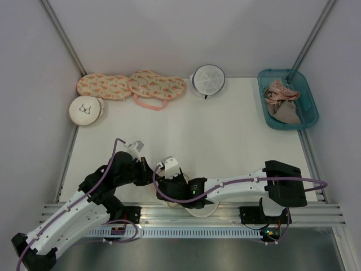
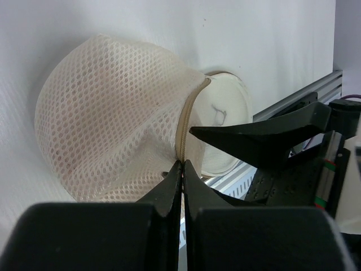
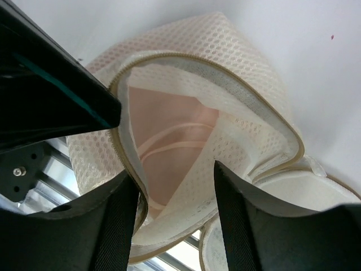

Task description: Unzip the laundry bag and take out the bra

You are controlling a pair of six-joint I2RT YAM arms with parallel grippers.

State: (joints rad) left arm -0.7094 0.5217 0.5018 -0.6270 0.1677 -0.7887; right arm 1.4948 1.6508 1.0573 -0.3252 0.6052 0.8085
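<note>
At the middle of the near edge of the table (image 1: 225, 141), just beyond the rail between the two arm bases, lies the laundry bag (image 1: 199, 210). From above it is mostly hidden by the right arm stretched over it. The left gripper (image 2: 181, 164) is pinched fully closed on the bag's zipper rim. Its tips meet on the tan seam and draw the cream mesh into a tent toward them. The right gripper (image 3: 172, 170) stands at the mouth of the bag with its fingers apart, not clamped on anything. The zipper is open along this side, the rim gapes, and a mesh flap of the lining lies between the fingers. Inside the opening shows the bra (image 3: 169, 124), pale pink with a thin strap across it, wholly within the bag. Farther off, near the far left corner, sits a second round cream bag (image 1: 86, 110) with a bra drawing. Along the far edge lie two peach patterned pouches (image 1: 104, 86) and a white mesh round bag (image 1: 207, 79). In the far right corner stands a teal bin (image 1: 309, 107) holding crumpled tan and pink garments (image 1: 280, 100).
</note>
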